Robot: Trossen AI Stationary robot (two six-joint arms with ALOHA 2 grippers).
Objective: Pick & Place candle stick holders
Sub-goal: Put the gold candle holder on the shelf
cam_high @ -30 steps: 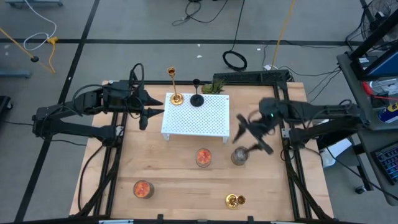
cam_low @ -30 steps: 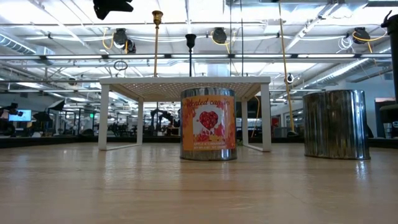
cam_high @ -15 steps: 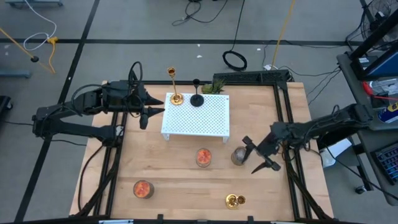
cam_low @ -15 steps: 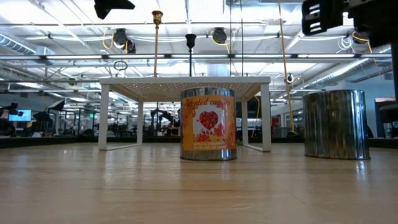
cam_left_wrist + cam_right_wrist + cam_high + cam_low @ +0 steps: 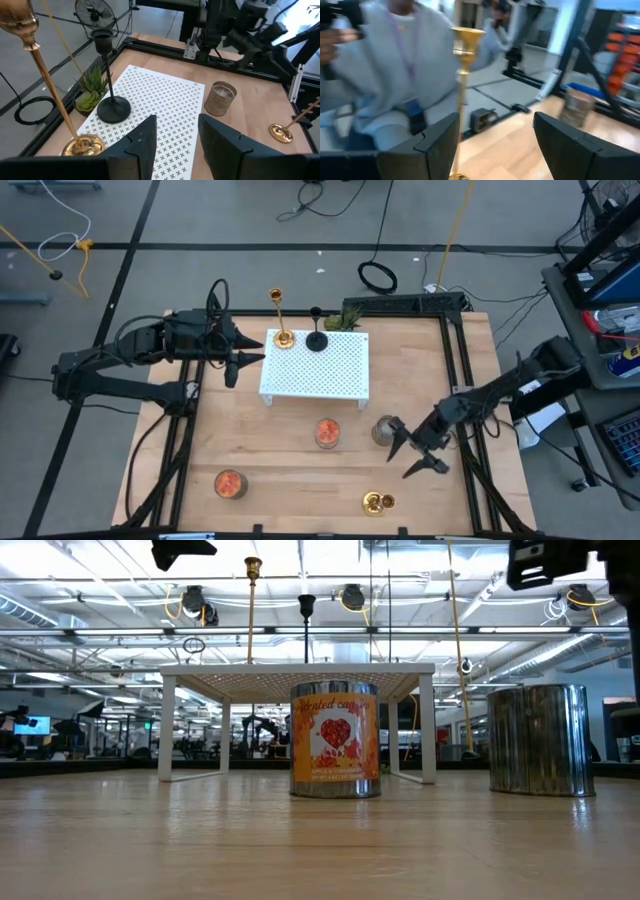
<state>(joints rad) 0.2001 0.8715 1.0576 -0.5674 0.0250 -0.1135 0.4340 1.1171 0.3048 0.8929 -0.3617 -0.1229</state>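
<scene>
A tall gold candlestick and a shorter black one stand by their round bases on the far edge of a white perforated riser. They also show in the left wrist view, the gold one and the black one. A second gold candlestick stands on the table near the front edge and shows upright in the right wrist view. My left gripper is open and empty, held above the riser's left edge. My right gripper is open and empty, above the table beyond that front candlestick.
An orange candle tin and a silver tin stand in front of the riser, and another orange tin stands at the front left. A small green plant sits behind the riser. A person in a grey top shows beyond the table.
My right gripper has swung from beside the riser toward the table's near edge, past the silver tin and toward the front gold candlestick, turning as it went. Its fingers have stayed open.
</scene>
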